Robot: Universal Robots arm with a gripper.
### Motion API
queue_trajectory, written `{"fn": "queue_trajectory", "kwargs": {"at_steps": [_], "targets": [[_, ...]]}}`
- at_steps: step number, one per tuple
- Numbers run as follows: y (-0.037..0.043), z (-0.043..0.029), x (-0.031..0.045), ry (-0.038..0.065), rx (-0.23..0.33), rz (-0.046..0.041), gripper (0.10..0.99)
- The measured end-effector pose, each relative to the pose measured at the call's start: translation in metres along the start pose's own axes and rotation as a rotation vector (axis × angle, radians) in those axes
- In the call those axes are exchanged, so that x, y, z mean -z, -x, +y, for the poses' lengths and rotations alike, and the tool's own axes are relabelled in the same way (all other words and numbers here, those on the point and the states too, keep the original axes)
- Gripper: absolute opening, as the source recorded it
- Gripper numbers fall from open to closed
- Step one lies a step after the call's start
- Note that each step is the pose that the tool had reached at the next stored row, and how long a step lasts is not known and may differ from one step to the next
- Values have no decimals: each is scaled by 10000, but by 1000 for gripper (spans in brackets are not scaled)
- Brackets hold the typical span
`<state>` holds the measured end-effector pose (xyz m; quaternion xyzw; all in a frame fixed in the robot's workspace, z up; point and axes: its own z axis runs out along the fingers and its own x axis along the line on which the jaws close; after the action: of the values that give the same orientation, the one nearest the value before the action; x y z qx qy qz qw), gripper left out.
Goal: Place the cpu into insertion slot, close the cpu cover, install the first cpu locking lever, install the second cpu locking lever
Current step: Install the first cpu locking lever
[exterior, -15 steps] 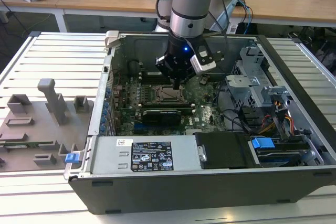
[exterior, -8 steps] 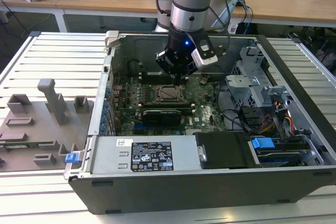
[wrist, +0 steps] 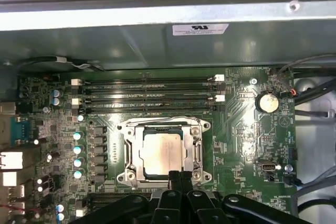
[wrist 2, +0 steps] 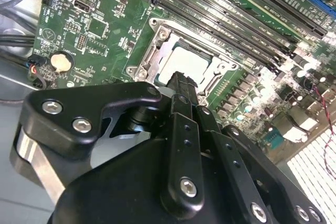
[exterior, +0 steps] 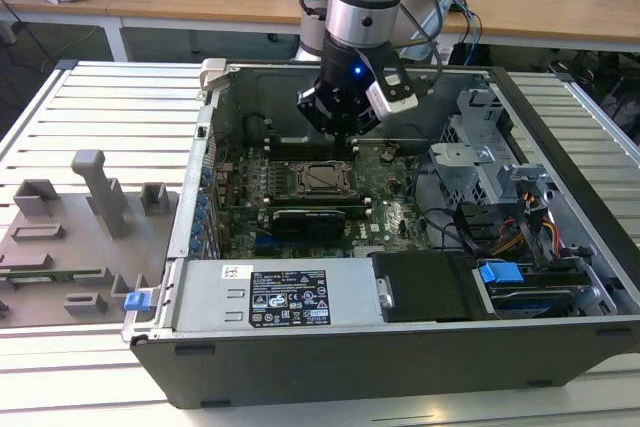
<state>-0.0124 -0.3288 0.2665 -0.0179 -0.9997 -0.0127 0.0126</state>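
The matte black gripper (wrist: 181, 176), fingers pressed together and holding nothing, hangs just above the dull silver cpu (wrist: 164, 153), which sits in the insertion slot (wrist: 129, 178) under the steel cpu cover (wrist: 135, 150), near the green motherboard's (wrist: 241, 129) middle.

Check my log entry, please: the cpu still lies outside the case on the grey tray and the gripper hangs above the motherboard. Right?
Not quite. The cpu already sits in the insertion slot with the cpu cover framing it, as the first wrist view shows. The gripper does hang above the motherboard in the exterior view.
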Motion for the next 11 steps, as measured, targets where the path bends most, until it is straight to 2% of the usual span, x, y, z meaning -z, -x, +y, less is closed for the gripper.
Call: {"fn": "queue_trajectory", "kwargs": {"at_steps": [11], "targets": [[0,1,18,1,0,0,106]]}}
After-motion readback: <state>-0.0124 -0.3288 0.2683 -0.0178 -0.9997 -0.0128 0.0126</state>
